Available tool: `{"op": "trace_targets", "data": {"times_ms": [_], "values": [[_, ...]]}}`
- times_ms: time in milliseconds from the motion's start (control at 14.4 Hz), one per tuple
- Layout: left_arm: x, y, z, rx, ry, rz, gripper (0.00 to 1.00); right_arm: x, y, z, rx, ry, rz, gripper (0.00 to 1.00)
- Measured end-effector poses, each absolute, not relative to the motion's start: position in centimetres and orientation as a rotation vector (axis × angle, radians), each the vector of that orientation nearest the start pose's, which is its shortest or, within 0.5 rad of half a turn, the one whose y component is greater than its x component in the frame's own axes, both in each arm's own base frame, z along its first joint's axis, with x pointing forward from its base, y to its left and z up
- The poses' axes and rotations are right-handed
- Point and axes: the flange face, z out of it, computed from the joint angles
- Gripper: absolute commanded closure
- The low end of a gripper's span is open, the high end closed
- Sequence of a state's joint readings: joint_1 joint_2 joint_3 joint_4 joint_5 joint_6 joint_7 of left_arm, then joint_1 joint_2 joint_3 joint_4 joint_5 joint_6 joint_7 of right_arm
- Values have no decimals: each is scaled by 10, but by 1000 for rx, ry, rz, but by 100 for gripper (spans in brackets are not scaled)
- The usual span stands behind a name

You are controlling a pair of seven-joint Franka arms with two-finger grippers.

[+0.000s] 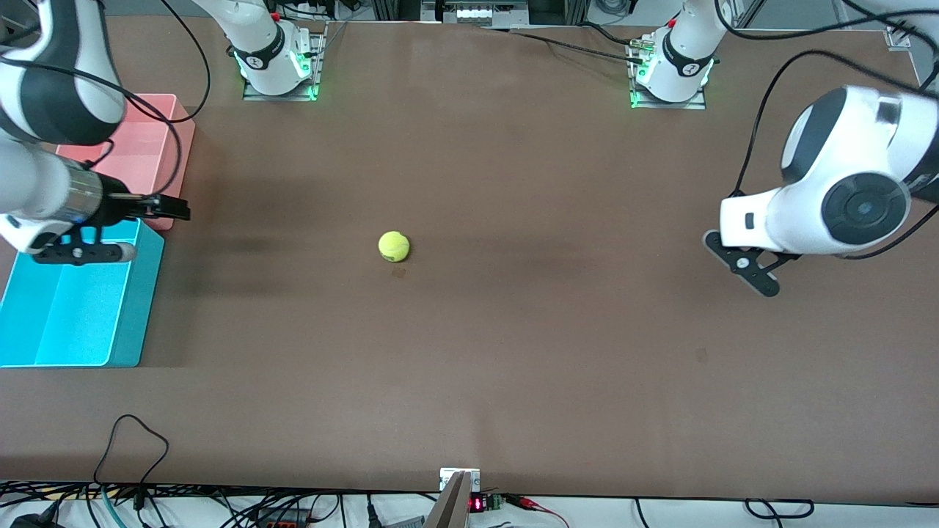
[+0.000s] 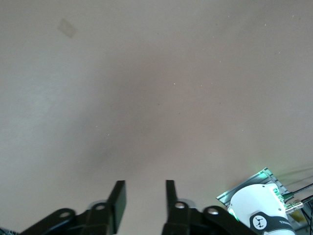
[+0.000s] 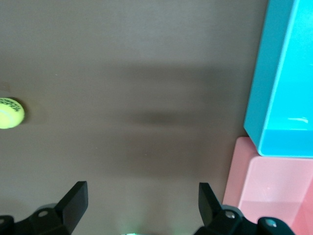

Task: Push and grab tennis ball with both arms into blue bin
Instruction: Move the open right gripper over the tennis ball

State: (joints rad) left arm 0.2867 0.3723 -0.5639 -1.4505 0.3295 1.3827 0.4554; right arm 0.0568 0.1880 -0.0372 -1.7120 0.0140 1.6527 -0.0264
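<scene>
One fuzzy round tennis ball (image 1: pixel 394 246) on matte table (image 1: pixel 513 330)

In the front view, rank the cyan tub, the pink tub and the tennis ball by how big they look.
1. Cyan-turquoise rectangular plastic tub, largest showing.
2. Pink rectangular plastic tub; the right arm covers part of it, so it may really match the cyan one.
3. Small fuzzy yellow-green tennis ball, plainly smallest.
</scene>
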Motion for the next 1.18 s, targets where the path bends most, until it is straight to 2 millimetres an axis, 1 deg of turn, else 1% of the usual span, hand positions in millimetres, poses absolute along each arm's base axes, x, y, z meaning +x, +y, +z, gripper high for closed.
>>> {"op": "trace_targets", "data": {"times_ms": [69, 208, 416, 624, 763, 901, 1040, 1179], "values": [[612, -79, 487, -2803, 1039, 574, 0, 588, 24, 449, -3109, -93, 389, 0], [616, -72, 505, -2854, 963, 521, 0, 585, 42, 442, -3108, -143, 377, 0], [619, -52, 527, -2893, 840, 441, 0, 579, 66, 420, -3106, -206, 329, 0], [624, -38, 554, -3030, 661, 225, 0, 566, 83, 392, -3106, -249, 280, 0], [615, -24, 563, -3100, 550, 168, 0, 552, 100, 371, -3108, -253, 239, 0], [602, -17, 567, -3130, 379, 153, 0, 535, 128, 349, -3112, -232, 198, 0], [592, -22, 574, -3141, 190, 88, 0, 519, 155, 329, -3112, -200, 150, 0], [581, -24, 580, -3146, 110, -15, 0, 504, 178, 314, -3109, -142, 100, 0]]}}
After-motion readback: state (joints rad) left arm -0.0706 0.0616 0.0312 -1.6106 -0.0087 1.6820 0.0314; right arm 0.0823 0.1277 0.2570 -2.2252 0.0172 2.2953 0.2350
